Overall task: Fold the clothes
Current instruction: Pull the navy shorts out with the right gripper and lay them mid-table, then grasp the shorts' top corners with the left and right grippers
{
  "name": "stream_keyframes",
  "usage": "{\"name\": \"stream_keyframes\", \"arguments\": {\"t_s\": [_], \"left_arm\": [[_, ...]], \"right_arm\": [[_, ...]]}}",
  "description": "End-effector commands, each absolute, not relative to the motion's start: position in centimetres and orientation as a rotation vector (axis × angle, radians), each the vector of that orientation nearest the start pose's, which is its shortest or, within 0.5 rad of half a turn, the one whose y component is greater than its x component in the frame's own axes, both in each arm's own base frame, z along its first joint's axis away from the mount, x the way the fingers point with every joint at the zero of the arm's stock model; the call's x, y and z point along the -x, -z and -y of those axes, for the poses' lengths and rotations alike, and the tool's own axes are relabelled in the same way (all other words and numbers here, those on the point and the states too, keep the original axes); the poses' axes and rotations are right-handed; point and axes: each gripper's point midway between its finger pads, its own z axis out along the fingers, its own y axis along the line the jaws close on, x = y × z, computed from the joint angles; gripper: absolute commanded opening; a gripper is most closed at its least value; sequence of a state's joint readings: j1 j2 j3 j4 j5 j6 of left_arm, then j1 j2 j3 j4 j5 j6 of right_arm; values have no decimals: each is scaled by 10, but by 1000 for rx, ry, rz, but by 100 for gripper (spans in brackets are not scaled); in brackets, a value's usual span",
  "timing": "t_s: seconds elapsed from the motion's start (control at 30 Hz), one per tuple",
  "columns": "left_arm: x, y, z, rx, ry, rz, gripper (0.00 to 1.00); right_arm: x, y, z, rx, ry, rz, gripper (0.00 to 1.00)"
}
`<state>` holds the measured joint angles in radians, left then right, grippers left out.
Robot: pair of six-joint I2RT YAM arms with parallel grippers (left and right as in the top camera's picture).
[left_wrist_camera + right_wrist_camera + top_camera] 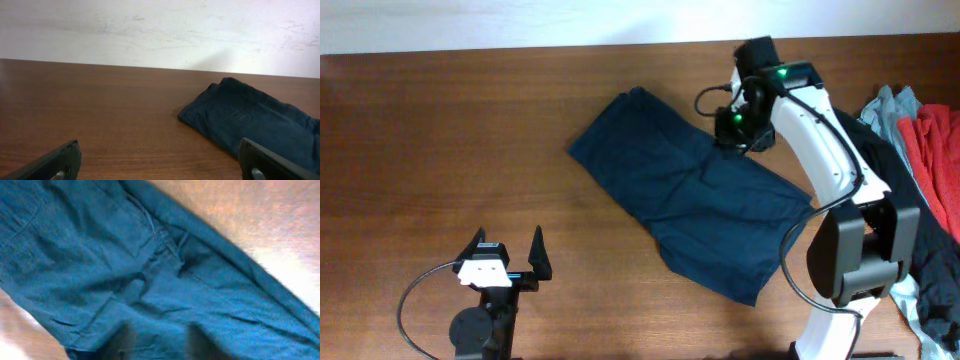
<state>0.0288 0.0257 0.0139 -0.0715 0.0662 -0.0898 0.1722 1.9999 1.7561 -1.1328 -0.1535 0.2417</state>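
The clothes (680, 195), a dark navy shorts-like garment, lie spread flat and slanted across the middle of the table. They also show at the right of the left wrist view (255, 122) and fill the right wrist view (150, 255), seams and creases visible. My right gripper (737, 128) hovers over the garment's far right edge. Its two blurred dark fingers stand apart well above the fabric (160, 342), and the cloth between them looks flat. My left gripper (507, 247) hovers near the table's front left, wide open (159, 147) over bare wood, well short of the garment.
A heap of other garments lies at the table's right edge: a red one (942, 150) and a pale grey-blue one (893, 103). The right arm's white base (850, 250) stands beside it. A white wall (160, 30) runs behind the table's far edge.
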Motion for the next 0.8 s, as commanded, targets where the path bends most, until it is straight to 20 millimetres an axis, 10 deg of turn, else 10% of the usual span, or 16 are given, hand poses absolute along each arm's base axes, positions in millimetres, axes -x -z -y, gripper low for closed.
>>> {"name": "stream_keyframes", "arguments": {"t_s": [0.0,0.13,0.43,0.6,0.77], "left_arm": [[-247,-166,7,23,98,-1613,99],[-246,-178,20,-40,156,-1567,99],[-240,-194,45,-167,263,-1497,99],[-237,-218,46,-187,255,-1400,99],[-240,-180,46,-156,288,-1629,99]], "right_arm": [[-397,-84,-125,-56,-424,-3022,21],[-390,-34,-164,-110,-564,-2964,18],[-371,-2,-248,-12,-831,-2842,9],[-303,-3,-292,233,-963,-2988,4],[-306,-30,-303,332,-930,-2902,4]]}}
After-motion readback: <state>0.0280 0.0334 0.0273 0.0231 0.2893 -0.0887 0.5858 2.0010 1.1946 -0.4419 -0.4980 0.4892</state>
